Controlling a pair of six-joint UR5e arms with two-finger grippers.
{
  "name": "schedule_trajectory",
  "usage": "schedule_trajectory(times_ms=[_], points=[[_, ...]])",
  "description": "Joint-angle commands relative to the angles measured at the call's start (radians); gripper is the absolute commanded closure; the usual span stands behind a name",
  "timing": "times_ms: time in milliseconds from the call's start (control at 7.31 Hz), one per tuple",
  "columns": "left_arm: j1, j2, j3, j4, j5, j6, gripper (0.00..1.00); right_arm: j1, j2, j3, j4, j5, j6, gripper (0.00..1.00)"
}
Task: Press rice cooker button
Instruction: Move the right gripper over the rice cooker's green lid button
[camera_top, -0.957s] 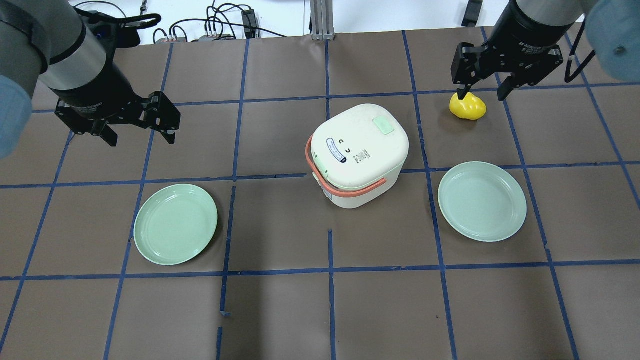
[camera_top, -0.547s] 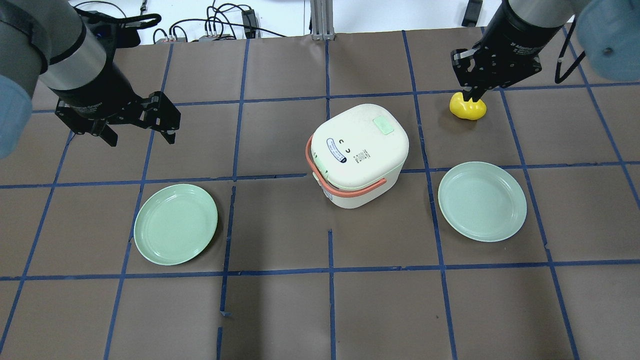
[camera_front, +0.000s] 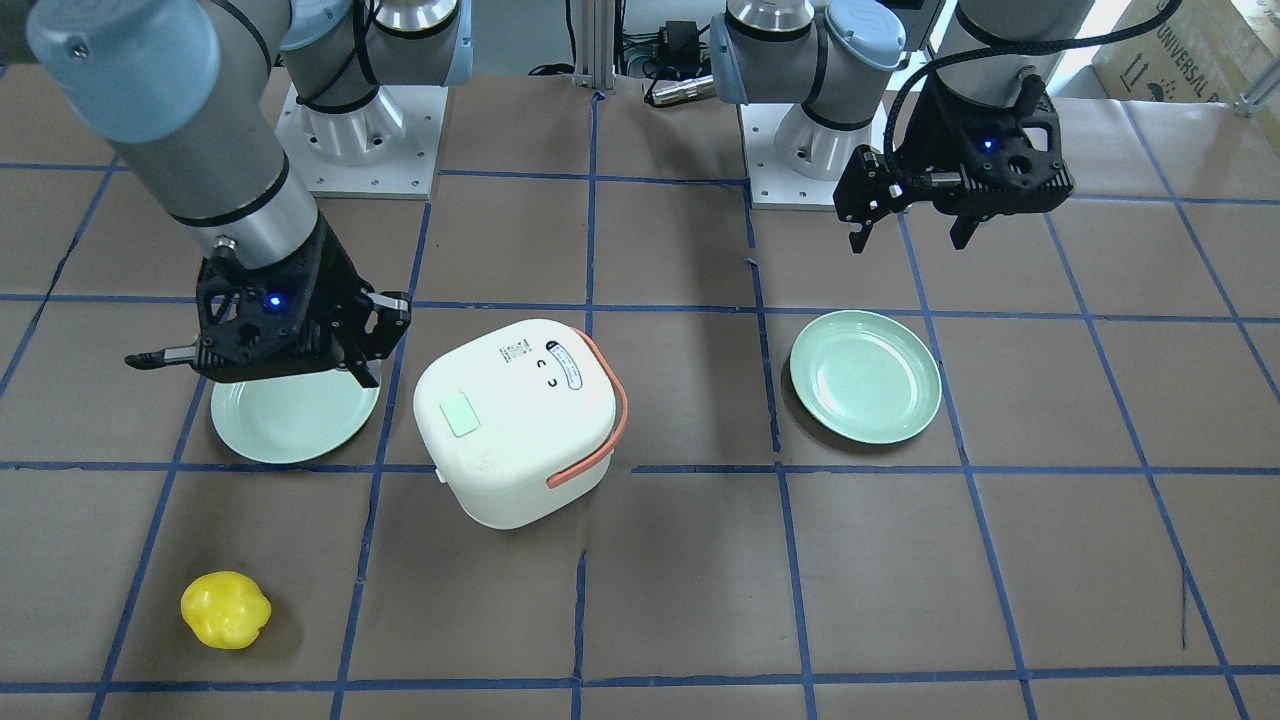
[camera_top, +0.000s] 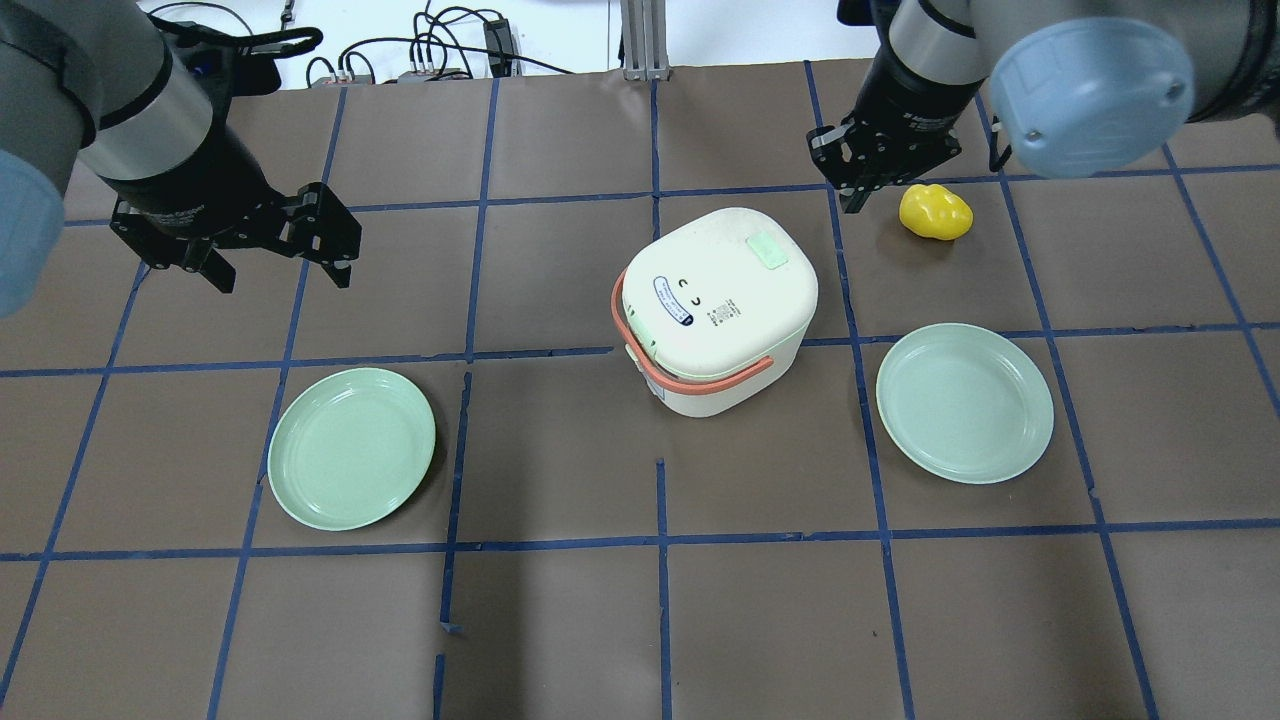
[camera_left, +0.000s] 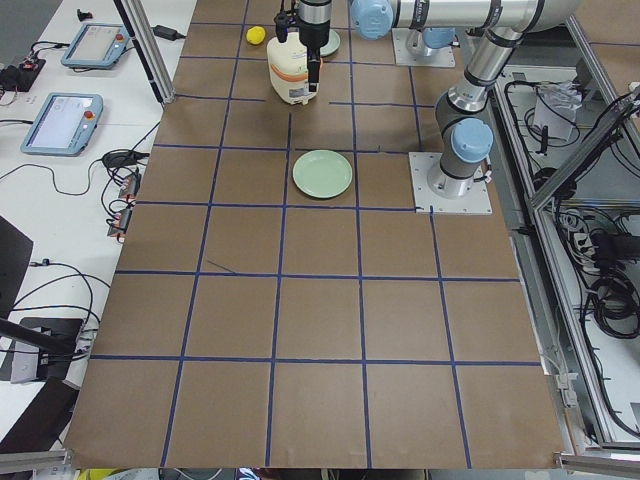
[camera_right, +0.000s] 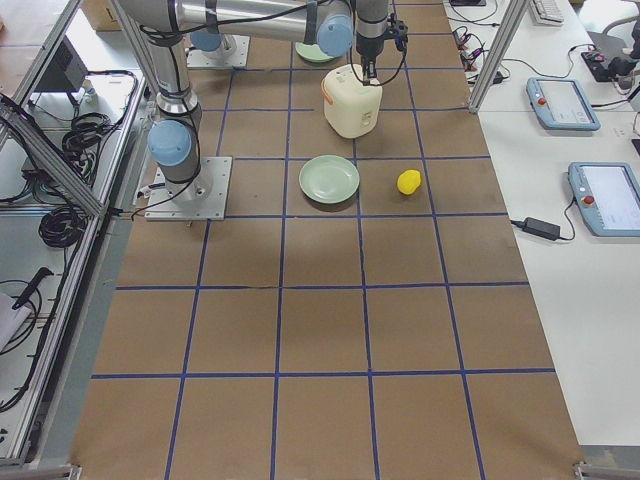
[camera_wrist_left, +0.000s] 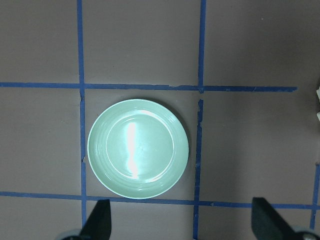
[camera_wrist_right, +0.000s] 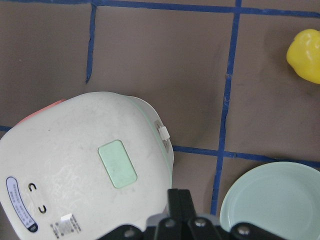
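The white rice cooker (camera_top: 715, 305) with a salmon-orange handle stands mid-table with its lid closed. A mint-green button (camera_top: 767, 248) sits on the lid; it also shows in the right wrist view (camera_wrist_right: 117, 164). My right gripper (camera_top: 850, 195) is shut and empty. It hovers just past the cooker's far right corner, between the cooker and a yellow pepper (camera_top: 935, 212). In the right wrist view its closed fingertips (camera_wrist_right: 178, 200) are at the lid's edge, right of the button. My left gripper (camera_top: 282, 275) is open and empty, far to the left.
Two mint-green plates lie on the brown table, one front left (camera_top: 352, 448) below the left gripper and one front right (camera_top: 965, 402). The left wrist view shows the left plate (camera_wrist_left: 138, 148). Blue tape lines grid the table.
The right gripper was open high above the table, then shut, and has now swung left to the cooker's far right corner. The pepper stays on the table. The left arm has not moved.
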Motion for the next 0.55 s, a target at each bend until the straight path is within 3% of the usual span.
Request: schedule_trajectory(times_ms=[0, 410], points=[[0.0, 0.0, 0.0, 0.0, 0.0, 0.0, 0.0, 0.023, 0.081, -0.001, -0.095, 0.001, -0.002, 0.92], [0.0, 0.0, 0.0, 0.0, 0.0, 0.0, 0.0, 0.074, 0.105, -0.025, -0.129, -0.002, 0.003, 0.91]])
